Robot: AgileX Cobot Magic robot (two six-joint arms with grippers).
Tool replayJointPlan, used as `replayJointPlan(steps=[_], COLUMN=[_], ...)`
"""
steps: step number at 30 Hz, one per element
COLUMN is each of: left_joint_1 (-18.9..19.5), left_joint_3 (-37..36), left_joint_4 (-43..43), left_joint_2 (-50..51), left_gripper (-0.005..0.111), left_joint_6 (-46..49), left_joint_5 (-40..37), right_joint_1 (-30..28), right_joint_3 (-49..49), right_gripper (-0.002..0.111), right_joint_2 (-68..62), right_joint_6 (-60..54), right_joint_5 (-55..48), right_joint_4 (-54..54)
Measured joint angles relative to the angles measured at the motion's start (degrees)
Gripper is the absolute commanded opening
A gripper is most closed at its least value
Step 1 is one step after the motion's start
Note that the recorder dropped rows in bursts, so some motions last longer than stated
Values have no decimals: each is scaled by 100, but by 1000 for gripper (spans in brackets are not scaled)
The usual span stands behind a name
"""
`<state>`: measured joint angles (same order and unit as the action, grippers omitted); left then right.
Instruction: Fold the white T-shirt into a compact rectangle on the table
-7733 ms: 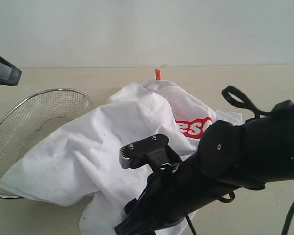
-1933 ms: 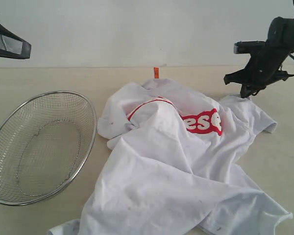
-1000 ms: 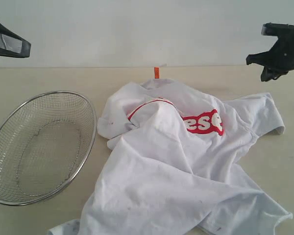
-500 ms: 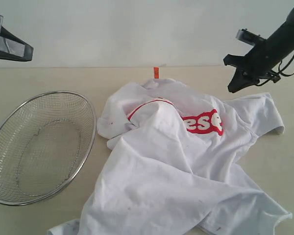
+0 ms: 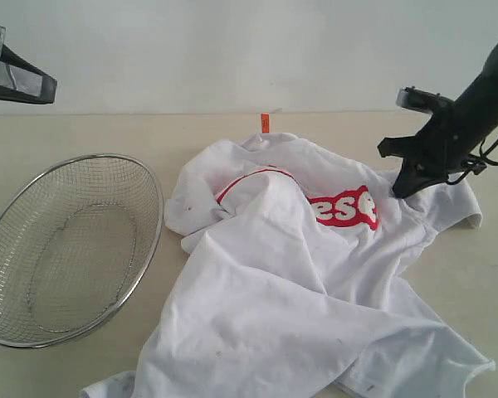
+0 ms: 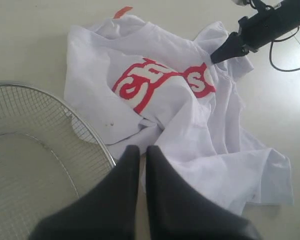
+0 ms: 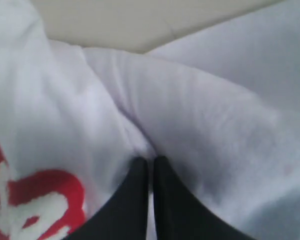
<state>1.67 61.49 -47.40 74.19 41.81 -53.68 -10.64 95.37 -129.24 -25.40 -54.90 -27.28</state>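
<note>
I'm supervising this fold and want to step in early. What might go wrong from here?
The right gripper is shut with its tips on a crease of the white T-shirt beside the red band; a pull may catch several layers or slip off.
The shirt lies crumpled, one flap over the lettering, so folding now would likely trap wrinkles.
The wire basket sits close to the shirt's edge; dragged cloth might snag its rim.

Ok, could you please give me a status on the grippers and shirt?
Right gripper shut, tips on shirt by red band. Left gripper shut, off the shirt. Shirt crumpled, unfolded. Basket alongside.
</note>
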Motion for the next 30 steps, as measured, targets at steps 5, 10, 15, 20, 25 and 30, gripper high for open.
replayJointPlan(steps=[5, 10, 15, 20, 25, 30], left_joint_1=[0, 0, 0, 0, 0, 0], left_joint_3=[0, 0, 0, 0, 0, 0], left_joint_4=[0, 0, -26, -34, -34, -34], left_joint_2=[0, 0, 0, 0, 0, 0], left_gripper=[5, 5, 5, 5, 5, 5], left_joint_6=[0, 0, 0, 12, 24, 24], left_joint_5=[-53, -53, -53, -19, -8, -8], right_joint_1=[-11, -11, -20, -9, -9, -9], right_joint_3=[-108, -111, -40, 560, 1515, 2140], right_gripper=[0, 0, 0, 0, 0, 0], right_joint_2=[0, -99, -249, -465, -899, -1214], right_joint_6=[11, 11, 79, 639, 1100, 1265], right_joint_5=[371, 541, 621, 692, 250, -21], right_joint_4=[51, 51, 9, 589, 1311, 1423])
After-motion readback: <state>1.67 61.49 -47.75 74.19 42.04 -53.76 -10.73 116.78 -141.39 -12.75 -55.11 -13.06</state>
